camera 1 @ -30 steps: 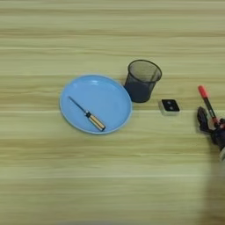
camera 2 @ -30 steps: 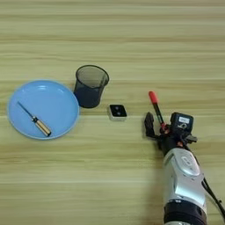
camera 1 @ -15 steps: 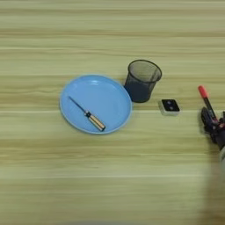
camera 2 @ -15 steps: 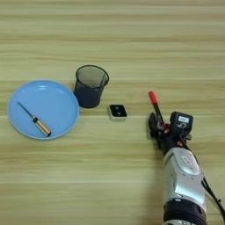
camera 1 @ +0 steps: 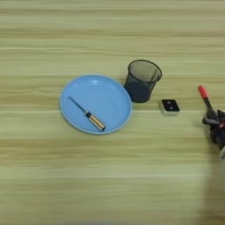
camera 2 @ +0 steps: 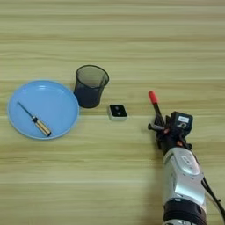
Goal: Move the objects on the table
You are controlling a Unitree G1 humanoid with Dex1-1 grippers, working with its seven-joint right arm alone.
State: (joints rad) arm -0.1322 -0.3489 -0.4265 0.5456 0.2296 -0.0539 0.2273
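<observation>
Marker under your gripper, the other objects waiting further out.

Nearest you, the right gripper (camera 2: pixel 159 127) has been closing at the black marker with red cap (camera 2: pixel 154 103) over the last second, its black fingers (camera 2: pixel 154 128) now over the lower barrel; that suggests a grasp is forming. You can't tell whether they are closed on it or merely alongside, since the marker lies flat on the table (camera 2: pixel 112 39). Beyond to the left sits the small white block with black top (camera 2: pixel 117 112), then the wire-mesh pen cup (camera 2: pixel 90 86) upright, and the blue plate (camera 2: pixel 61 94) carrying a screwdriver (camera 2: pixel 34 120).
</observation>
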